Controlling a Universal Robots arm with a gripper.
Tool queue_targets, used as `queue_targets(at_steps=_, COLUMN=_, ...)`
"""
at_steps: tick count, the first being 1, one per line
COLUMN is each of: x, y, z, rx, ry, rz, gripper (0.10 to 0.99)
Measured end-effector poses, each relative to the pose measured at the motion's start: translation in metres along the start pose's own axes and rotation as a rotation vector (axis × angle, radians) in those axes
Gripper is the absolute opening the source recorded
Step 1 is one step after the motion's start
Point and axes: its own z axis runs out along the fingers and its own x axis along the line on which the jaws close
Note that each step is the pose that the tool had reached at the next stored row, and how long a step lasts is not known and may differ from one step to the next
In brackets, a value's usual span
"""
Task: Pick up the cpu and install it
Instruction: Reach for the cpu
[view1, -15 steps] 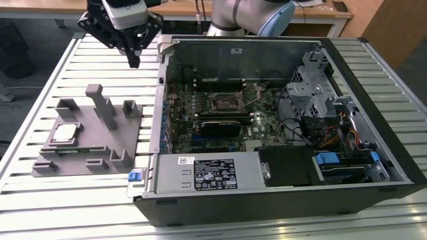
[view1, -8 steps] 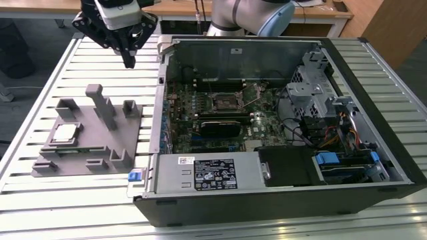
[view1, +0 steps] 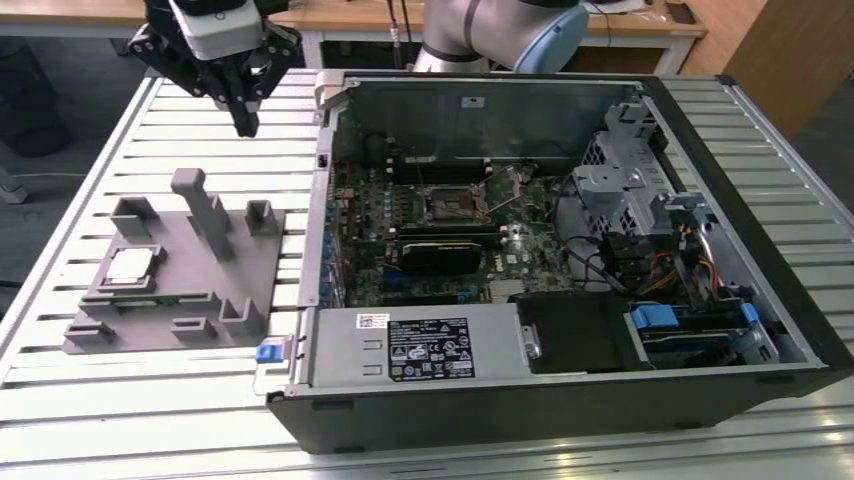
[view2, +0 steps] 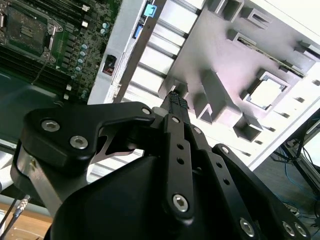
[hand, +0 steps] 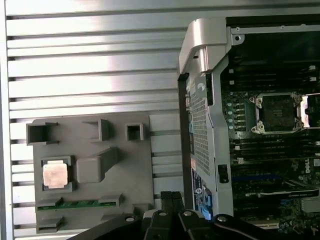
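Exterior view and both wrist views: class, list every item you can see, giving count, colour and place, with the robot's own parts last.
table: one, silvery slats, under everything.
fixture: one, grey, on the table, at the exterior view's left.
cpu: one, silvery, lying in a fixture pocket.
memory stick: one, green, in a fixture slot.
computer case: one, black, open, beside the fixture.
cpu socket: one, dark, on the board inside the case.
gripper: one, black, shut and empty, over the table, apart from the fixture.
arm: one, grey and blue, behind the case.
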Motion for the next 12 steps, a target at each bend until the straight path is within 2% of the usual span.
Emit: queue_targets(at_steps=12, x=0.0169, y=-0.0013, z=0.0002, rx=0.000, ry=0.0002, rz=0.000, gripper=0.106)
